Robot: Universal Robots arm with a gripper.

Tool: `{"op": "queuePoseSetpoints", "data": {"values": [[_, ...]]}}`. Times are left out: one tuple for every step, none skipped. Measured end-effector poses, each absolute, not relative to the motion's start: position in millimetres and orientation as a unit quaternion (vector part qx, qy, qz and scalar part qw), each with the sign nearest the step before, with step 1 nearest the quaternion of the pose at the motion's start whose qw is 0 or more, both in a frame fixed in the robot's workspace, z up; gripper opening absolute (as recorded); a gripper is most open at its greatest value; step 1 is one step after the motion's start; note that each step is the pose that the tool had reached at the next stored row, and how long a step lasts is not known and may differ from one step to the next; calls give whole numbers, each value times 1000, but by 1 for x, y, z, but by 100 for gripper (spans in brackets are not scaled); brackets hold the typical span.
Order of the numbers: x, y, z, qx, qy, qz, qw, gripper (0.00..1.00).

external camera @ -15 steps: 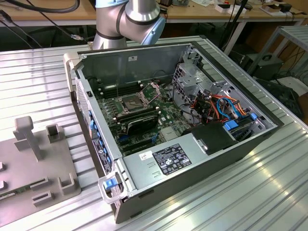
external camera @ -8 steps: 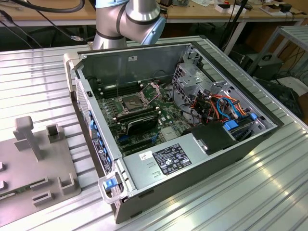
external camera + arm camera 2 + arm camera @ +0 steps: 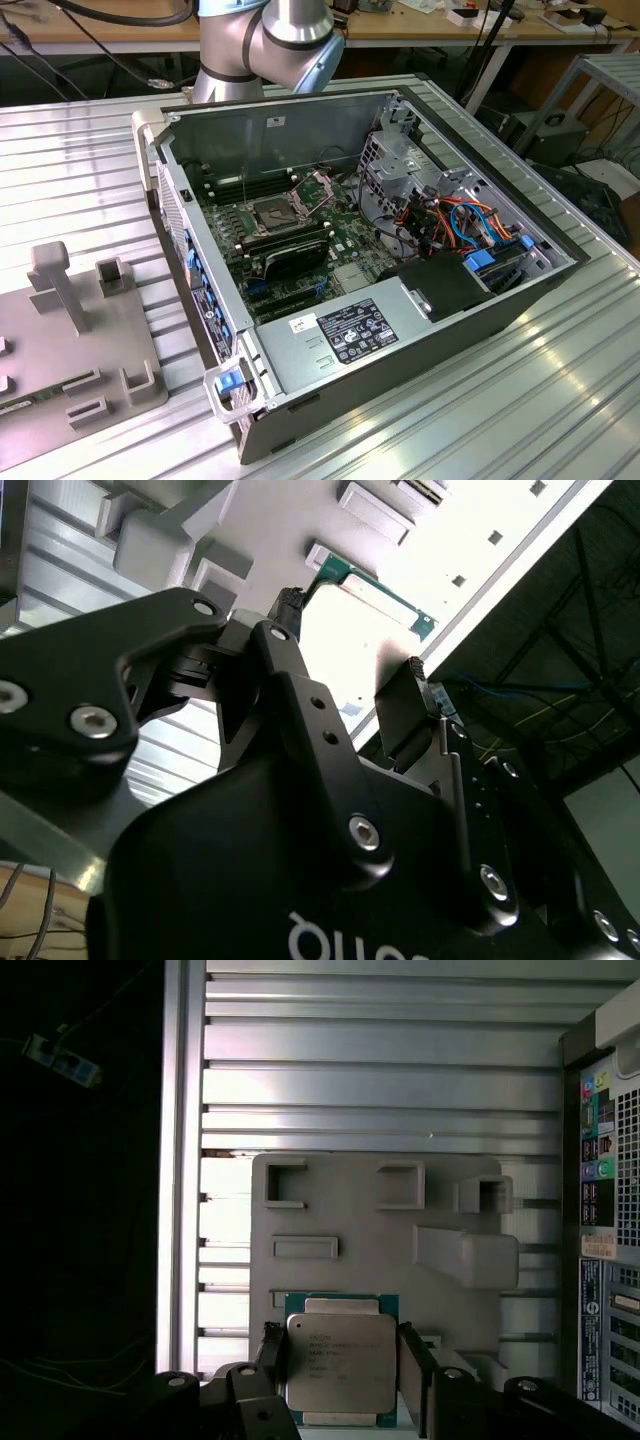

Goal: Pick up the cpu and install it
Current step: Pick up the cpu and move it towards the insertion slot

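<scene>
One cpu (image 3: 340,1365) is held above the grey holder plate (image 3: 360,1225), which sits on the ribbed worktop (image 3: 380,1080). The gripper (image 3: 340,1332) grips it, its two fingers (image 3: 270,1345) closed on it, one on each side. One opened computer case (image 3: 400,330) stands beside the plate.

The cpu (image 3: 340,1365) is silver-grey edged in green, the fixture (image 3: 370,1220) pale grey, the claw (image 3: 339,1345) black.

Cpu (image 3: 380,595) partly behind gripper (image 3: 352,632)
</scene>
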State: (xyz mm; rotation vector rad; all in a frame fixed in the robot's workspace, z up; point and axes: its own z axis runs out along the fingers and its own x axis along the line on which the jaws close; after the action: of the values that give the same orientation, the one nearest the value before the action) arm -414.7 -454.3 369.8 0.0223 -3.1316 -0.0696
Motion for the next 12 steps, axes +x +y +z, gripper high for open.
{"op": "queuePoseSetpoints", "data": {"values": [[-413, -454, 370, 7, -1000, -22, 5, 55], [-412, -454, 370, 7, -1000, -22, 5, 55], [-412, -454, 370, 7, -1000, -22, 5, 55], [-412, -454, 370, 7, -1000, -22, 5, 55], [-412, -454, 370, 7, -1000, -22, 5, 55], [-412, -454, 370, 7, -1000, -22, 5, 55], [-411, -454, 370, 7, -1000, -22, 5, 55], [-410, -454, 370, 7, -1000, -22, 5, 55], [-409, -454, 370, 7, -1000, -22, 5, 55], [-408, -454, 370, 7, -1000, -22, 5, 55], [-406, -454, 370, 7, -1000, -22, 5, 55], [-404, -454, 370, 7, -1000, -22, 5, 55]]}}
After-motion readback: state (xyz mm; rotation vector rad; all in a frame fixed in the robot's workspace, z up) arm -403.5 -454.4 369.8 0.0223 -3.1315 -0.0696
